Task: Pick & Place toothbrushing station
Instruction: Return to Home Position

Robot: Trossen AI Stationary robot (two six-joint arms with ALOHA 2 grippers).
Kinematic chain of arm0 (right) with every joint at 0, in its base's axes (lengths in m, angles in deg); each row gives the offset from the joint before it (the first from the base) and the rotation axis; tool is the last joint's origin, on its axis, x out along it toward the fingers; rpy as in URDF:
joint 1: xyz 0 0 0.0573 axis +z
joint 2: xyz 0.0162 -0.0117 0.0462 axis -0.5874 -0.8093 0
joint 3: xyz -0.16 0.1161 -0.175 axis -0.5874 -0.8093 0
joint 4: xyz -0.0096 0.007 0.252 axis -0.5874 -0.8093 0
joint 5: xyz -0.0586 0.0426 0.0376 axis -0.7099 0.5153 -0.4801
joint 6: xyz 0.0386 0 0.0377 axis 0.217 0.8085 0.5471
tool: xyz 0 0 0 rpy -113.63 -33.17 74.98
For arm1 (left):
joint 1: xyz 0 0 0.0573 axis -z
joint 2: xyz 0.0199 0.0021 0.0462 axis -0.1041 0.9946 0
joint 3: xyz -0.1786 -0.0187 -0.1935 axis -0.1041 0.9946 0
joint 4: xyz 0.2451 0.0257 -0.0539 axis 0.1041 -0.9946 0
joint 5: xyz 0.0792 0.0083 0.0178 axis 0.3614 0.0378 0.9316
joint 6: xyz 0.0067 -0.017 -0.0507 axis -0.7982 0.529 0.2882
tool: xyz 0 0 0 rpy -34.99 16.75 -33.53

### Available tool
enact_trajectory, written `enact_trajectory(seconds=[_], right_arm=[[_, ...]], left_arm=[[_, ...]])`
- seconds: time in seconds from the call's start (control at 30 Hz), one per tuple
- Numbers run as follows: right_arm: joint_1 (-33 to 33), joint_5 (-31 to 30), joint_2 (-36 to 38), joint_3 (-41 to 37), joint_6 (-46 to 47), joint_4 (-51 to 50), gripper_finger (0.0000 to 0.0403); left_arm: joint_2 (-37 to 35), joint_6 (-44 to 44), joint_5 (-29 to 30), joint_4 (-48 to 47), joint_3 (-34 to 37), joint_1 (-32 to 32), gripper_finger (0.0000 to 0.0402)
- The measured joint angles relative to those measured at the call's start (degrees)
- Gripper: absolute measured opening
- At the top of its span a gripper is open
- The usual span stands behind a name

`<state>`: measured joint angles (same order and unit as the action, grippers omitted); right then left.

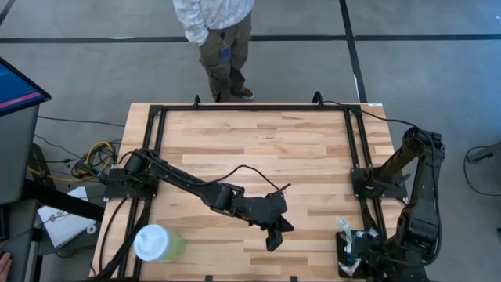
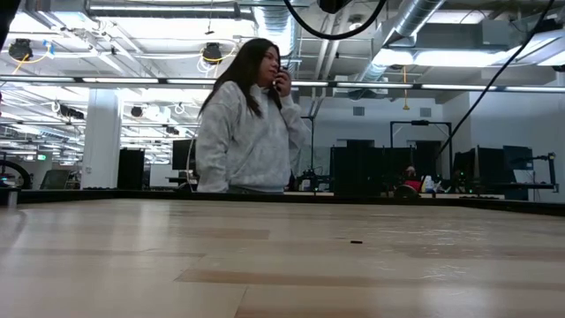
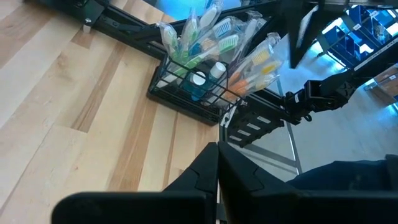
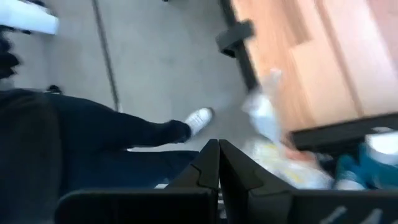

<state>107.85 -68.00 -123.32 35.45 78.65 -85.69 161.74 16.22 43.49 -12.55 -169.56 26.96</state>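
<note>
The toothbrushing station (image 1: pixel 347 249) is a small black wire holder with wrapped toothbrushes sticking up out of it. Its base stands on the wood at the table's near right corner, beside the black frame rail, and it also shows in the left wrist view (image 3: pixel 193 93). My left gripper (image 1: pixel 274 240) hovers shut over the table's near middle, pointing toward the station, well short of it (image 3: pixel 217 155). My right gripper (image 4: pixel 217 155) is shut, above the station's near side. The low view shows neither gripper.
A pale green cup with a white lid (image 1: pixel 156 243) stands at the near left. A black frame (image 1: pixel 356 149) runs around the tabletop. One person stands beyond the far edge (image 1: pixel 223 39); another person's leg and shoe (image 4: pixel 199 119) are on the floor near the right corner.
</note>
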Motion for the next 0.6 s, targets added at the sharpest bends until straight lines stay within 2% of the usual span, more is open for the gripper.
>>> enact_trajectory(seconds=[0.13,0.6], right_arm=[[-0.39,-3.00,0.59,1.71,-1.90,0.74,0.0000],[1.19,-1.43,-0.35,1.73,2.04,-6.53,0.0000]], left_arm=[[0.00,-0.04,0.00,-0.04,0.00,-0.01,0.0001],[0.00,-0.07,-0.03,-0.31,0.00,-0.01,0.0001]])
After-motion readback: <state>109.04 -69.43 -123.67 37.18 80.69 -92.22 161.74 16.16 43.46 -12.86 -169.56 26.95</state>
